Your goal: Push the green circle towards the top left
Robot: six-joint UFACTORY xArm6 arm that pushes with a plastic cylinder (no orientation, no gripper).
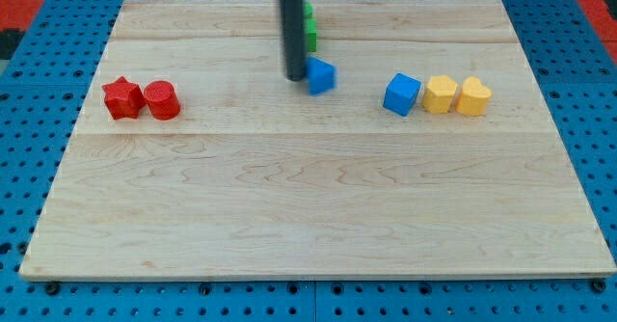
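My tip is a bare rod end with no jaws to open or close, and it holds nothing; it rests on the wooden board just left of a small blue block, touching or nearly touching it. The rod rises toward the view's top and hides most of the green blocks, which sit close behind it near the board's top edge; their shapes cannot be made out. To the view's right lie a blue cube, a yellow block and a yellow heart in a row. At the view's left sit a red star and a red cylinder, touching.
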